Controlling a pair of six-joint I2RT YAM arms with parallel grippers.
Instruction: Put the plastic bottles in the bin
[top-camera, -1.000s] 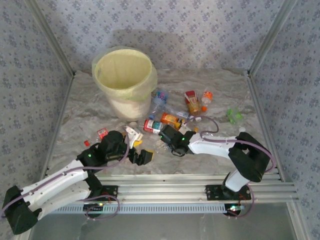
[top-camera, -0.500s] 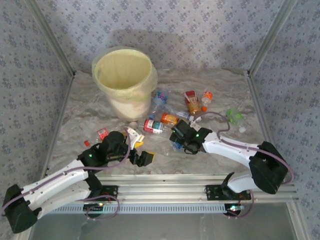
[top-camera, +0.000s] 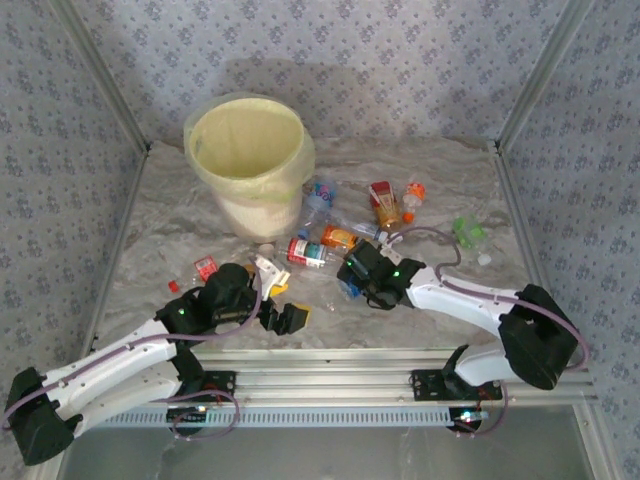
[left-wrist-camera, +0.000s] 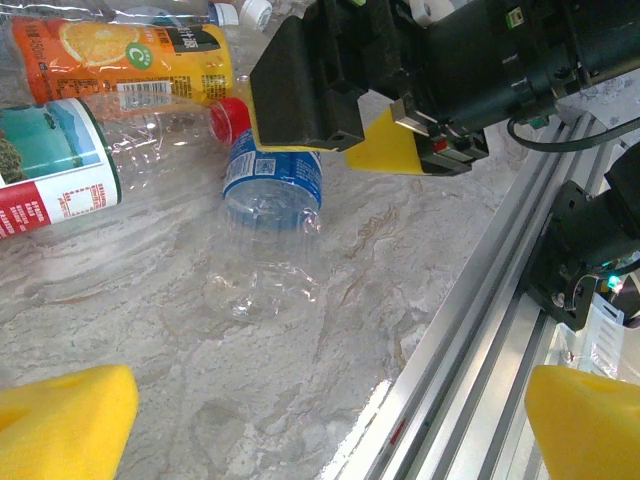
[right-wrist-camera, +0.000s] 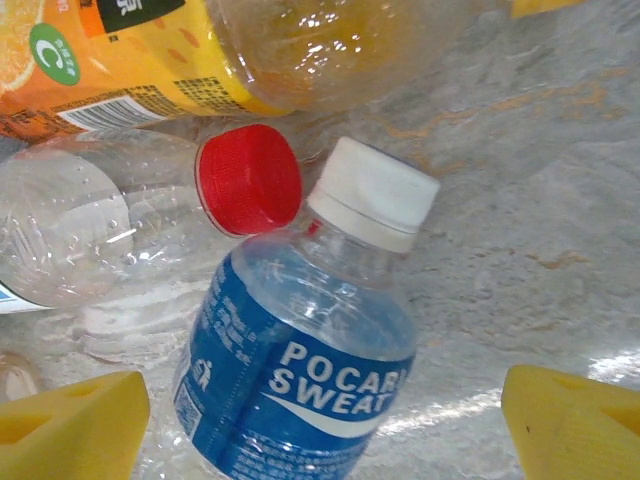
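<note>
Right wrist view: blue-labelled bottle (right-wrist-camera: 300, 370), white cap, lies at centre frame between the spread pads of the right gripper (right-wrist-camera: 320, 430); contact unclear. Red-capped bottle (right-wrist-camera: 90, 220) and orange-labelled bottle (right-wrist-camera: 150, 60) lie upper left. Top view adds the bin (top-camera: 255, 215), upper left, well apart. Left wrist view: left gripper (left-wrist-camera: 325, 425) spread wide, nothing between.

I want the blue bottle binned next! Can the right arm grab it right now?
Probably yes. The right gripper is open over the blue bottle, one yellow fingertip either side, nothing lying on top. A neighbour's red cap sits close to its neck.
</note>
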